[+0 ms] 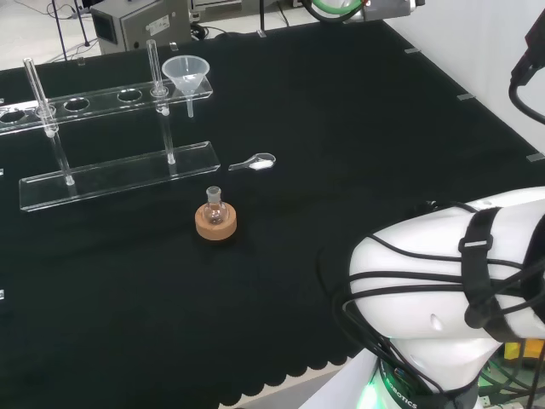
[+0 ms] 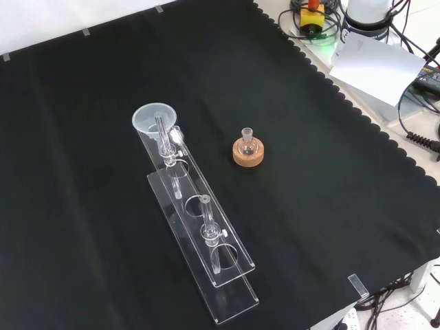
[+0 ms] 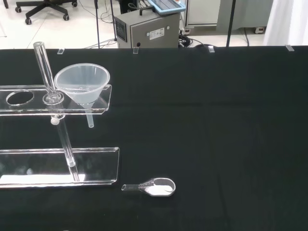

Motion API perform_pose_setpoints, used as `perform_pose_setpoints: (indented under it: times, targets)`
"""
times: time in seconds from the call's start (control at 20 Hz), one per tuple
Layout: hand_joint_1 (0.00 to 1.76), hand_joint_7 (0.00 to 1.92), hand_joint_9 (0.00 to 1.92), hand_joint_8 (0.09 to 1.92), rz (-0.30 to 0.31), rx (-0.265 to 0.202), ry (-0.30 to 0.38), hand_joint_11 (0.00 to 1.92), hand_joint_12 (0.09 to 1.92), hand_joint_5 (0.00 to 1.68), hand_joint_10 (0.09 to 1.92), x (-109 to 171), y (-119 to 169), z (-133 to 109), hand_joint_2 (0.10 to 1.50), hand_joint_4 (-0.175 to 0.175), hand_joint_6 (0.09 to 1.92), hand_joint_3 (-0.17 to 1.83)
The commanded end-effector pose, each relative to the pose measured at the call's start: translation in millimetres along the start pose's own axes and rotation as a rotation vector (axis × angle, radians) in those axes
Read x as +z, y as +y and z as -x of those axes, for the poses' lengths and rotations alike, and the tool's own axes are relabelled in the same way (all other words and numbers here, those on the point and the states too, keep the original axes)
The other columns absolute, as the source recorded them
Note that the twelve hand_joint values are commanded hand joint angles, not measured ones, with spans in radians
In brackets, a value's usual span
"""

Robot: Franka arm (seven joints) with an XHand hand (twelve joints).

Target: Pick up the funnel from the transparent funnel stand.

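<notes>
White arm link point(image 1: 443, 290) (cable-wrapped) — at lower right, head view.

on my bench i count one funnel point(image 1: 186, 73), one stand point(image 1: 115, 170) with two upright rods, one flask point(image 1: 214, 207) on one cork ring point(image 1: 215, 225), one scoop point(image 1: 254, 162).

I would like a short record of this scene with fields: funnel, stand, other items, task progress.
funnel: funnel sits in the end hole of the stand's upper shelf, untouched
stand: transparent funnel stand on the black cloth, upright
other items: small flask on a cork ring; small scoop beside the stand's base
task progress: pick-up not yet begun
</notes>
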State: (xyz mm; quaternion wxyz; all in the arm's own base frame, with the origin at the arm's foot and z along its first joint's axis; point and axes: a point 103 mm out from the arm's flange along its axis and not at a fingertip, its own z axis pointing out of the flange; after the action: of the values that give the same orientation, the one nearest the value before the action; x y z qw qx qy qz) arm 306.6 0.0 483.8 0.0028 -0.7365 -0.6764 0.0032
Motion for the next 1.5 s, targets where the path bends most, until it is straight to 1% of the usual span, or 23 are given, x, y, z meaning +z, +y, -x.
perform_pose_setpoints:
  times: [0.05,0.1,0.15,0.25,0.3,0.4,0.55,0.6,0.7,0.8,0.9,1.05,1.15,1.2,1.3,1.5]
  targets:
    - [0.10,0.02,0.17,0.49,0.006,-0.004,-0.033,0.03,1.33,0.28,0.64,-0.7,0.3,1.4,1.15,-0.021,0.09,0.44]
    - [0.05,0.01,0.15,0.47,0.005,0.003,-0.053,0.02,1.33,0.27,0.64,-0.5,1.2,-0.7,1.19,-0.016,0.09,0.43]
    - [0.02,0.01,0.14,0.46,0.010,0.018,-0.047,0.01,1.33,0.27,0.64,-0.6,1.3,3.8,1.20,-0.013,0.09,0.42]
    - [0.00,0.00,0.13,0.45,0.012,0.028,-0.058,0.00,1.32,0.26,0.63,-0.4,1.9,6.9,1.22,-0.011,0.09,0.42]
    - [0.00,0.00,0.13,0.44,0.008,0.030,-0.069,0.00,1.32,0.26,0.63,0.4,2.6,4.6,1.22,-0.011,0.09,0.41]
    - [0.00,0.00,0.13,0.44,-0.008,0.035,-0.089,0.00,1.32,0.26,0.63,3.6,5.6,-8.6,1.23,-0.011,0.09,0.41]
    - [0.00,0.00,0.13,0.44,-0.009,0.051,-0.097,0.00,1.32,0.26,0.63,11.3,9.5,-34.5,1.23,-0.011,0.09,0.41]
    - [0.00,0.00,0.13,0.44,-0.009,0.058,-0.091,0.00,1.32,0.26,0.63,14.8,11.5,-40.9,1.23,-0.011,0.09,0.40]
    - [0.00,0.00,0.13,0.44,-0.012,0.071,-0.064,0.00,1.32,0.26,0.64,24.1,16.1,-44.7,1.24,-0.011,0.09,0.39]
    - [0.00,0.00,0.13,0.45,-0.028,0.087,-0.032,0.00,1.32,0.27,0.64,32.6,23.9,-39.9,1.25,-0.011,0.09,0.36]
    - [0.00,0.00,0.13,0.45,-0.041,0.092,-0.017,0.00,1.32,0.27,0.64,40.3,33.6,-35.0,1.25,-0.011,0.09,0.35]
    - [0.00,0.00,0.13,0.45,-0.060,0.079,-0.016,0.00,1.32,0.27,0.64,50.6,50.8,-25.3,1.25,-0.011,0.09,0.35]
    - [0.00,0.00,0.13,0.45,-0.073,0.072,-0.018,0.00,1.32,0.27,0.64,59.5,67.4,-20.3,1.25,-0.011,0.09,0.35]
    - [0.00,0.00,0.13,0.45,-0.076,0.065,-0.020,0.00,1.32,0.27,0.64,63.3,76.3,-19.2,1.25,-0.011,0.09,0.35]
    - [0.00,0.00,0.14,0.45,-0.082,0.052,-0.049,0.00,1.32,0.27,0.64,72.3,94.0,-16.2,1.25,-0.012,0.09,0.34]
    - [0.01,0.00,0.15,0.46,-0.104,0.024,-0.046,0.00,1.33,0.27,0.64,90.0,129.2,-14.1,1.25,-0.015,0.09,0.33]
